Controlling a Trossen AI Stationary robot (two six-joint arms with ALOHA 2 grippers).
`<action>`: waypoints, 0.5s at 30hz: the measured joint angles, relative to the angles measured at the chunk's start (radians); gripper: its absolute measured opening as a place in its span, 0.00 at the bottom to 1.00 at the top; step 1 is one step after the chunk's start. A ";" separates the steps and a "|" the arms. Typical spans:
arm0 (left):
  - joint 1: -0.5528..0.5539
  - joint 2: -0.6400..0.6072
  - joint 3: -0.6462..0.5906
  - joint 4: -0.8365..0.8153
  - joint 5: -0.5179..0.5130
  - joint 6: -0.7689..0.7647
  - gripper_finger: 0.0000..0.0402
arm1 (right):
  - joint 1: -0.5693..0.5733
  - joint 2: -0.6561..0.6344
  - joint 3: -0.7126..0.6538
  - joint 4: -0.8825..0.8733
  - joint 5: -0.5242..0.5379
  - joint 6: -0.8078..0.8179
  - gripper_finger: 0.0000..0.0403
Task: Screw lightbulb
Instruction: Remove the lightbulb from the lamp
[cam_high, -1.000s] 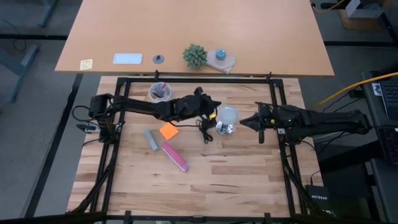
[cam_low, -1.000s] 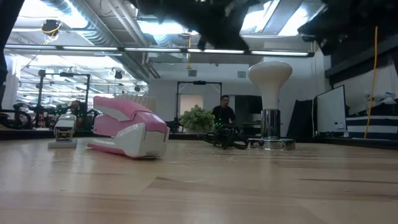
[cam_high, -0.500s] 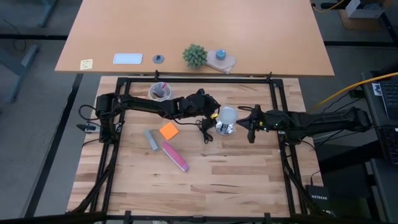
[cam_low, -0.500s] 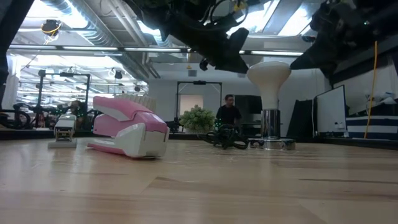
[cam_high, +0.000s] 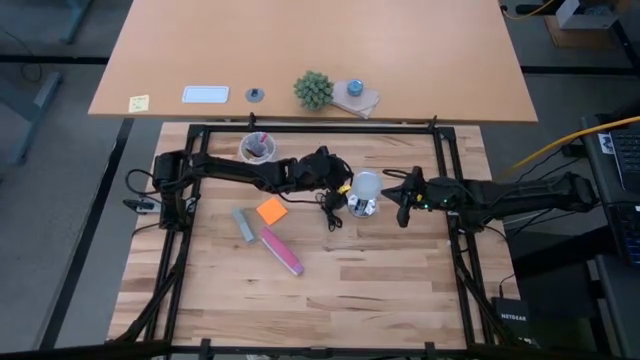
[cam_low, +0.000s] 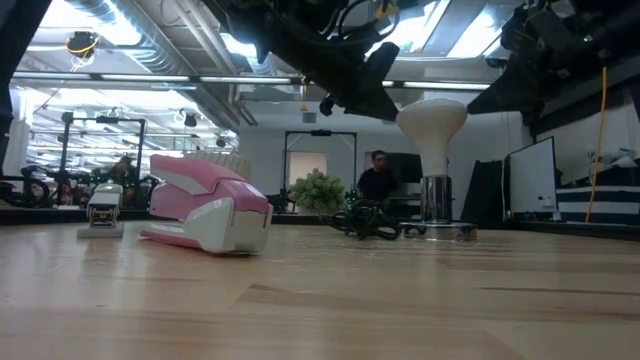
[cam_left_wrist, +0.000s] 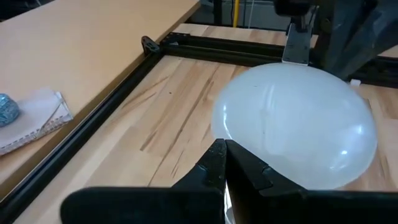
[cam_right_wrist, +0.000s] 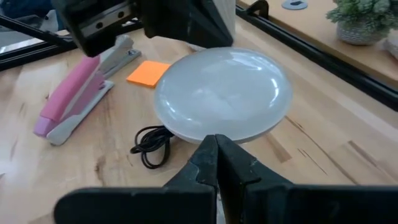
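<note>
The white frosted lightbulb (cam_high: 367, 185) stands upright with its base in the shiny metal socket (cam_low: 436, 208), which rests on the table with a black cord (cam_high: 328, 212) coiled beside it. My left gripper (cam_high: 346, 186) is shut, with its tips at the bulb's left side, level with the round top (cam_left_wrist: 298, 124). My right gripper (cam_high: 399, 203) is shut. It sits a short way off the bulb's right side and faces the bulb (cam_right_wrist: 224, 93). My left gripper's shut fingertips (cam_left_wrist: 219, 152) come level from the table's left to the edge of the bulb's round top (cam_left_wrist: 233, 134). I cannot tell whether they touch it.
A pink stapler (cam_high: 282, 251), a small grey stapler (cam_high: 244, 225) and an orange sticky pad (cam_high: 271, 211) lie left of the socket. A white cup with pens (cam_high: 258, 148) stands at the far left. A potted plant (cam_high: 313, 90) sits on the far table, beyond the black frame (cam_high: 320, 128).
My right gripper has moved toward the table's left and closed in on the bulb. My left gripper has come down beside the bulb's top. The bulb and socket have stayed in place.
</note>
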 joint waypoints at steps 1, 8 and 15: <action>-0.005 0.000 0.000 -0.001 -0.002 -0.001 0.00 | 0.000 0.000 0.000 -0.002 0.006 0.000 0.01; -0.034 -0.001 0.000 -0.008 -0.025 -0.007 0.00 | 0.000 0.000 0.000 -0.018 0.050 0.000 0.01; -0.065 0.000 0.000 0.004 0.035 -0.029 0.00 | -0.003 0.001 0.000 -0.024 0.154 0.000 0.01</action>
